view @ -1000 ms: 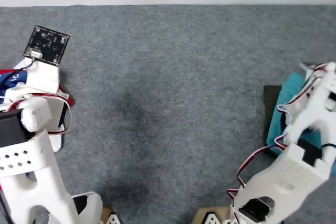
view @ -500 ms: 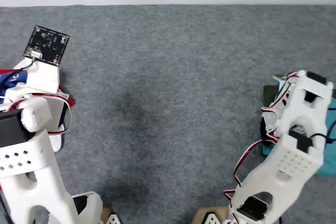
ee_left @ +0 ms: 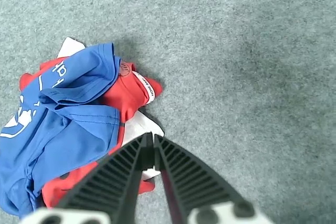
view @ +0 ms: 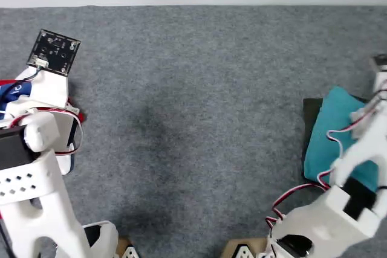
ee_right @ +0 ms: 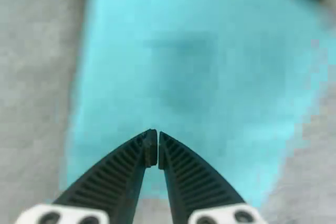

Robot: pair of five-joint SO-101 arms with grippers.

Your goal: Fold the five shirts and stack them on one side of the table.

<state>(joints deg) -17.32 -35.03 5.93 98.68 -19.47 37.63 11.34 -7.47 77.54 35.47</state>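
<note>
While 2 folded shirts already lie at the table's [view: 193, 89] right edge in the high view, a teal shirt [view: 329, 131] resting on a dark shirt [view: 311, 116], the unfolded ones lie at the opposite edge, where a strip of blue and red cloth shows from under the left arm [view: 36, 149]. The right arm [view: 357, 167] is moving over the near end of the teal shirt, well apart from that heap, so the left arm is plainly the nearer one for the next pick. From the left wrist view, the left gripper [ee_left: 152, 141] hangs with its jaws pressed together and nothing between them, directly above the heap of 3: a blue shirt [ee_left: 63, 119] crumpled on top, a red shirt [ee_left: 128, 90] under it with its collar poking out on the bare-felt side, and a white shirt [ee_left: 148, 127] at the bottom, touching both. The fingertips sit over the seam where red meets white, with the blue shirt's bulk off to one side of the jaws rather than straight ahead, so I judge the gripper must open and shift toward the blue before it can lift the top shirt cleanly. From the right wrist view, the right gripper [ee_right: 154, 139] is likewise closed and empty, moving fast just above the teal shirt's flat surface; whether it touches the cloth I cannot tell.
</note>
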